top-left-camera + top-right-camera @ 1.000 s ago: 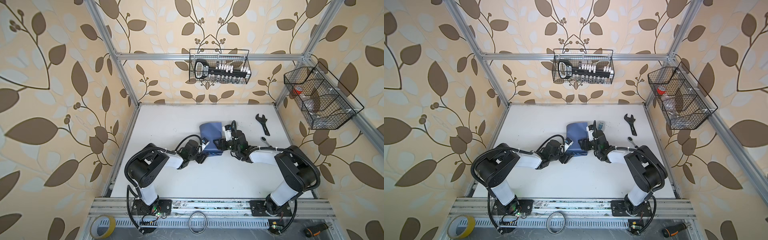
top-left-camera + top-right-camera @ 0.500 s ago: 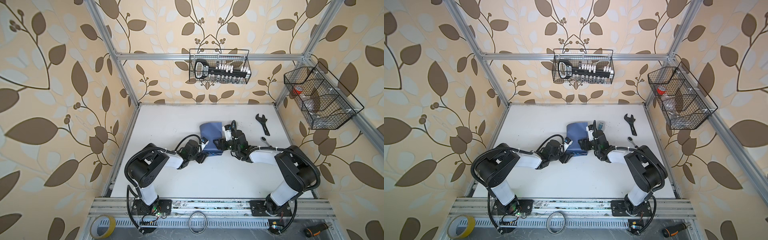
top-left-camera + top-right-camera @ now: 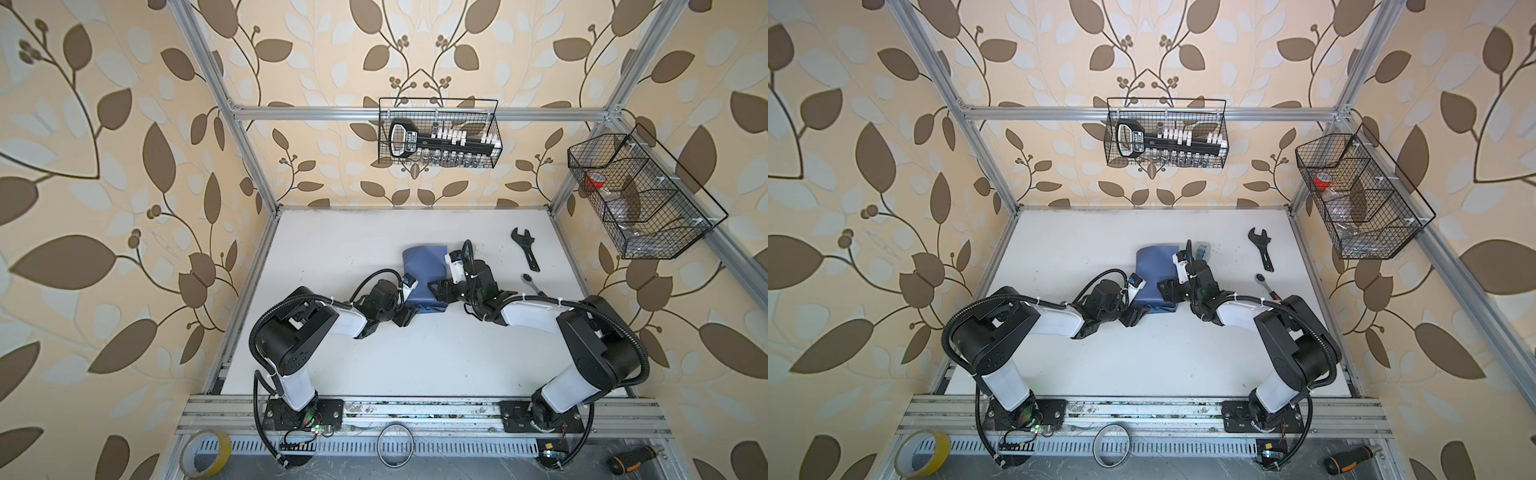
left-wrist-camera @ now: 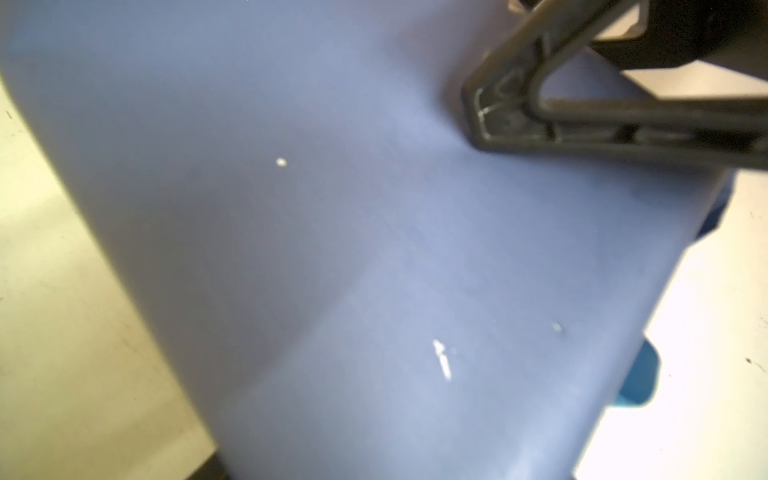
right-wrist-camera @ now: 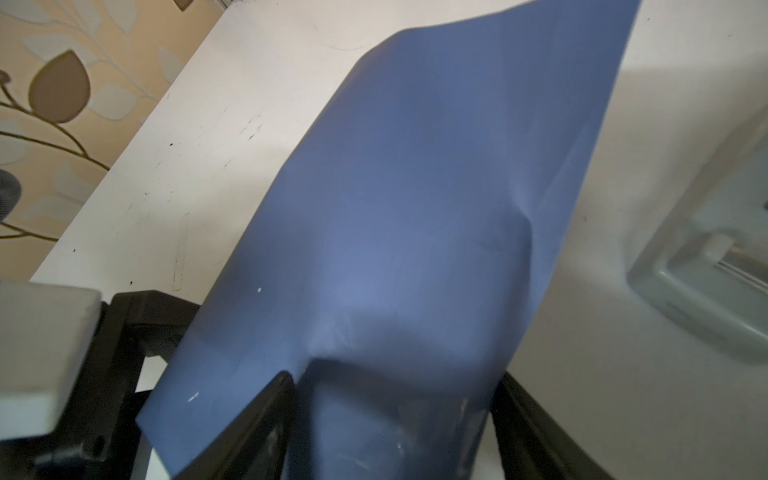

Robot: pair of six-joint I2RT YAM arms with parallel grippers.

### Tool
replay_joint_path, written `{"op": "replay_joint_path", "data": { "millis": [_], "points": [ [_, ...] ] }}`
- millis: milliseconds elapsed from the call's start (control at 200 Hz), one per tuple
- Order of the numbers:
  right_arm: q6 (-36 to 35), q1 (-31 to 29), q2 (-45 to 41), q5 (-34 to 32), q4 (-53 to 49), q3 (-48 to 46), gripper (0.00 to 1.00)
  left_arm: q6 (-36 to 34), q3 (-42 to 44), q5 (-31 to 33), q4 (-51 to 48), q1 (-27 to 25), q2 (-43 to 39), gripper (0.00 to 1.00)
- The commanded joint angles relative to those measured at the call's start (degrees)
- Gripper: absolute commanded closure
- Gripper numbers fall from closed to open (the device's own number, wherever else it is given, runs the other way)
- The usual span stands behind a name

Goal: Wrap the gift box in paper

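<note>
The paper (image 3: 424,266) lies slate-blue side up, draped in a hump at the middle of the white table (image 3: 332,249); the gift box is hidden, apparently under it. In the right wrist view my right gripper (image 5: 395,378) stands wide open astride the paper-covered hump (image 5: 415,187), one finger (image 5: 257,415) against the paper and a sliver of table showing beside the other finger (image 5: 523,415). My left gripper (image 3: 405,316) sits at the paper's near left corner. Paper (image 4: 332,208) fills the left wrist view and a black gripper finger shows at the top right.
A grey-white tape dispenser (image 3: 1201,250) stands just behind the right wrist. A black wrench (image 3: 525,249) and a ratchet (image 3: 533,284) lie to the right. Wire baskets (image 3: 438,133) (image 3: 640,199) hang on the back and right walls.
The right gripper's jaws have spread slightly around the paper-covered hump. The right arm and the paper have shifted slightly to the right; the left arm stays where it was.
</note>
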State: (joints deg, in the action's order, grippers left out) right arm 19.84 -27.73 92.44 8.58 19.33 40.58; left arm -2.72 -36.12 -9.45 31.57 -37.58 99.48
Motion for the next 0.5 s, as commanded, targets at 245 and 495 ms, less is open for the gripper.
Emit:
{"op": "replay_joint_path", "data": {
  "millis": [245,495],
  "points": [
    [-2.5,0.7,-3.4,-3.0,-7.9,-0.2,0.21,-0.9,-0.2,0.9,5.4,-0.7,-1.0,0.34],
    [-3.9,1.0,-10.6,-7.7,-10.1,-2.7,0.16,-1.2,-0.2,1.2,5.2,-0.7,-1.0,0.34]
  ]
}}
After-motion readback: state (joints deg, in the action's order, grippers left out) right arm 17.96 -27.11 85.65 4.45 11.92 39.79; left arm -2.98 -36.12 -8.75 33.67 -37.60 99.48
